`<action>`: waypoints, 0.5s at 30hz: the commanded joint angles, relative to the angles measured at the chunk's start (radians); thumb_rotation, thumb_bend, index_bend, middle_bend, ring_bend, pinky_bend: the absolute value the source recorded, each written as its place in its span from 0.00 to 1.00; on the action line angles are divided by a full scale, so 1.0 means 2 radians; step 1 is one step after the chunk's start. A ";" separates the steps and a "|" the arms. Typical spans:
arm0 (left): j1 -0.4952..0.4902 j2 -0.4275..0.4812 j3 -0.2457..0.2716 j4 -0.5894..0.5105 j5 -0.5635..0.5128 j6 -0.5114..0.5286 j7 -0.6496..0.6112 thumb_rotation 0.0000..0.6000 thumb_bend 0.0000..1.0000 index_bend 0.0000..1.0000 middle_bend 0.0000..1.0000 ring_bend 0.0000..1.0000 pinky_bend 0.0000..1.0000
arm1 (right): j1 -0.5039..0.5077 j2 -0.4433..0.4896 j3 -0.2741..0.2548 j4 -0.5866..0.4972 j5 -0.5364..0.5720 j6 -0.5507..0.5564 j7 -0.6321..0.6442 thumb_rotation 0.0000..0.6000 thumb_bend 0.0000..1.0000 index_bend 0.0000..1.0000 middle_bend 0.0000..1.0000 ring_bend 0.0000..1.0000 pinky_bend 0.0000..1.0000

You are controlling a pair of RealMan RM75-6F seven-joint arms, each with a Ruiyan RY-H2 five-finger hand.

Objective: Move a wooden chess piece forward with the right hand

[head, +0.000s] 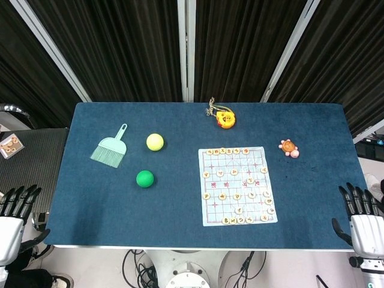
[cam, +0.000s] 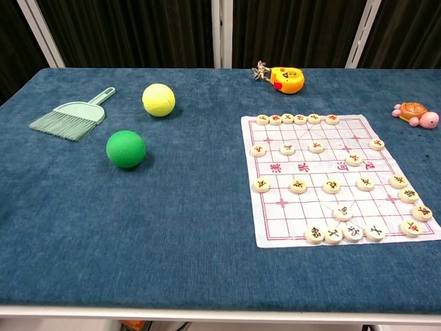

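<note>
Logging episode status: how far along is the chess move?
Nothing looks done: the wooden pieces sit untouched on the chess board. Nothing is in hand: the right robot hand hangs open off the table's near right corner, the left robot hand open off the near left. Left: reach the board, take a piece, move it forward.

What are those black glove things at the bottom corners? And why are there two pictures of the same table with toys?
Those are a robot's two hands. The left hand and right hand wait off the table's near corners, fingers apart, holding nothing. One picture comes from a camera on the robot's head, looking down. The other comes from its chest, looking across, and there the hands do not show. On the blue table lie a chess board with round wooden chess pieces, a green ball, a yellow ball, a small brush, a toy turtle and an orange toy. The right hand should push one piece forward.
</note>
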 commanded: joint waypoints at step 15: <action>0.001 -0.003 0.002 -0.006 0.002 -0.002 0.013 1.00 0.13 0.07 0.06 0.00 0.00 | 0.092 -0.023 0.037 0.058 0.037 -0.121 -0.033 1.00 0.27 0.00 0.00 0.00 0.00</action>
